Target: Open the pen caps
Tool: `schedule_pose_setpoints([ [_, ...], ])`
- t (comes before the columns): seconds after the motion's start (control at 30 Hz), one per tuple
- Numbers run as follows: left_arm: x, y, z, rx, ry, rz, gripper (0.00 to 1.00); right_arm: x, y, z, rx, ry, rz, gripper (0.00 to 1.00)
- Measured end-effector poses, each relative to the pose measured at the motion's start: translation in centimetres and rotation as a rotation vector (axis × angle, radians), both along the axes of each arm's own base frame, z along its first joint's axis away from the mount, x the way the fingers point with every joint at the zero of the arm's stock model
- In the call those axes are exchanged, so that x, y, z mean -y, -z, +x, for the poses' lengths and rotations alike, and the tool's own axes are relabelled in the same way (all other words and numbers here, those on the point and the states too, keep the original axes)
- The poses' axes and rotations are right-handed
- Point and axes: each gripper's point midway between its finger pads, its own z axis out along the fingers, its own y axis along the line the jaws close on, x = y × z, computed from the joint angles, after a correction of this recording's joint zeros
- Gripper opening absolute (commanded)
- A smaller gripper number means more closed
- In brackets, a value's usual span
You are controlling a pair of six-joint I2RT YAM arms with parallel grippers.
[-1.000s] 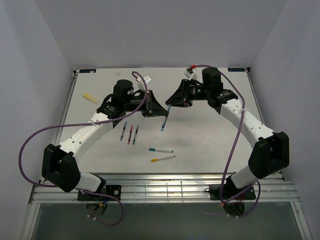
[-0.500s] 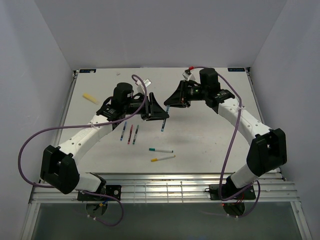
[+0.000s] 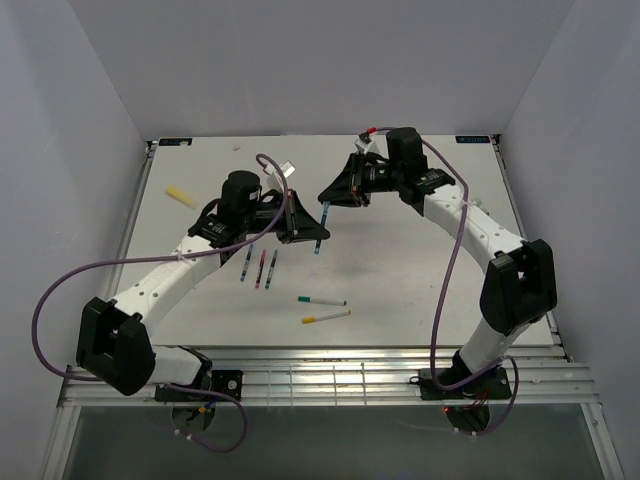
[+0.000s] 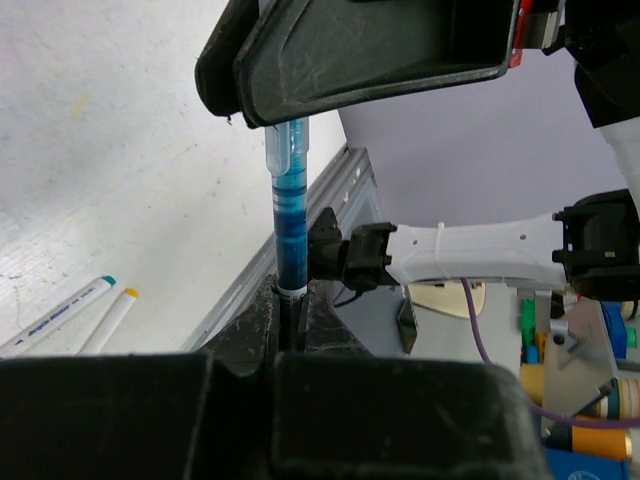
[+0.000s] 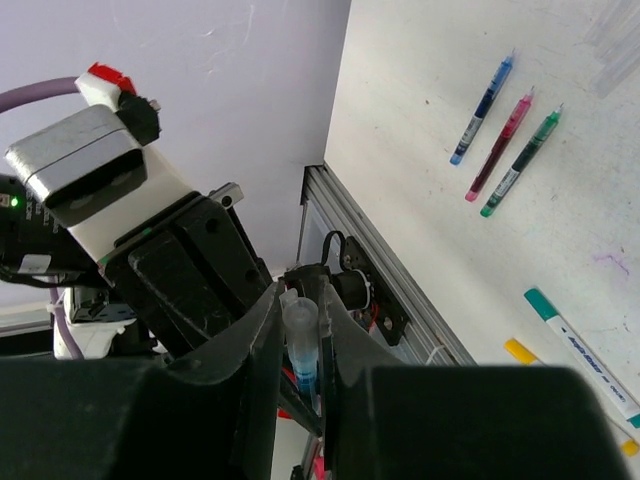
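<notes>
my left claw (image 4: 290,305) clamps the blue pen (image 4: 289,215) by its lower end | my right claw (image 5: 300,330), at 1 o'clock, pinches its pen cap (image 4: 286,150), seemingly on | three pens (image 3: 259,268) lie on the table (image 3: 420,270) at 8 o'clock

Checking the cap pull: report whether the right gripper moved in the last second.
Yes. The right gripper shifted left and slightly farther out, judged against the three dark pens lying still.
</notes>
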Motion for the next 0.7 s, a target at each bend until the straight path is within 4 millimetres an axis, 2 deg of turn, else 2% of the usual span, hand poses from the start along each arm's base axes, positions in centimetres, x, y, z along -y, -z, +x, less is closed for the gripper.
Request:
schedule_pose_setpoints([
  [0.13, -1.1, 0.9, 0.5, 0.009, -0.071, 0.028, 0.00, -1.5, 0.5, 1.7, -0.034, -0.002, -0.033, 0.08],
  [0.2, -1.7, 2.4, -1.1, -0.034, -0.065, 0.064, 0.00, -2.0, 0.2, 5.0, -0.006, 0.060, -0.055, 0.08],
  [0.3, -2.8, 4.6, -3.3, -0.093, -0.069, 0.140, 0.00, -1.7, -0.3, 10.0, 0.036, 0.168, -0.089, 0.08],
  [0.37, -3.8, 5.4, -3.8, -0.105, -0.098, 0.192, 0.00, -1.3, -0.4, 12.4, 0.056, 0.217, -0.112, 0.08],
  [0.43, -4.7, 6.0, -3.9, -0.103, -0.134, 0.238, 0.00, -0.8, 0.0, 13.9, 0.057, 0.246, -0.136, 0.08],
  [0.53, -6.2, 6.9, -3.7, -0.099, -0.204, 0.317, 0.00, -0.7, 2.2, 13.9, 0.028, 0.242, -0.187, 0.08],
  [0.7, -8.6, 9.1, -2.7, -0.122, -0.309, 0.478, 0.00, -1.3, 8.6, 10.6, -0.079, 0.176, -0.319, 0.08],
])
